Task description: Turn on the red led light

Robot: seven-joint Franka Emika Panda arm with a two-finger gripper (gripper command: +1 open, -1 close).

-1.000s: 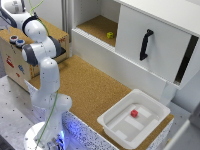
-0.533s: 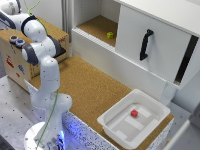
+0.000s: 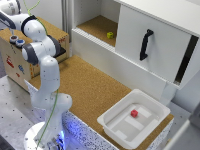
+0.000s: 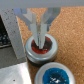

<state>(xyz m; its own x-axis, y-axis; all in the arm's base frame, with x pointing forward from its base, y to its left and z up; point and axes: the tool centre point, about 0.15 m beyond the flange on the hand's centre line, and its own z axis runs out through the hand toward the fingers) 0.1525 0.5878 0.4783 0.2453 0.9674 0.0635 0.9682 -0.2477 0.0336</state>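
Observation:
In the wrist view, the red led light (image 4: 42, 49) is a round red disc in a light grey ring, set on a cork panel. My gripper (image 4: 40, 42) points straight down at it. Its two fingers are drawn together and their tips rest on the red disc. A blue round light (image 4: 55, 75) sits right beside the red one. In the exterior view, my gripper (image 3: 8, 22) hangs over the wooden box (image 3: 16, 64) at the far left. The small round lights there are too blurred to tell apart.
A white cabinet (image 3: 150, 45) with a black handle (image 3: 145, 44) stands at the back, and a small yellow object (image 3: 110, 35) lies in its open compartment. On the cork table (image 3: 95, 90), a white bin (image 3: 112, 124) holds a red cube (image 3: 134, 113).

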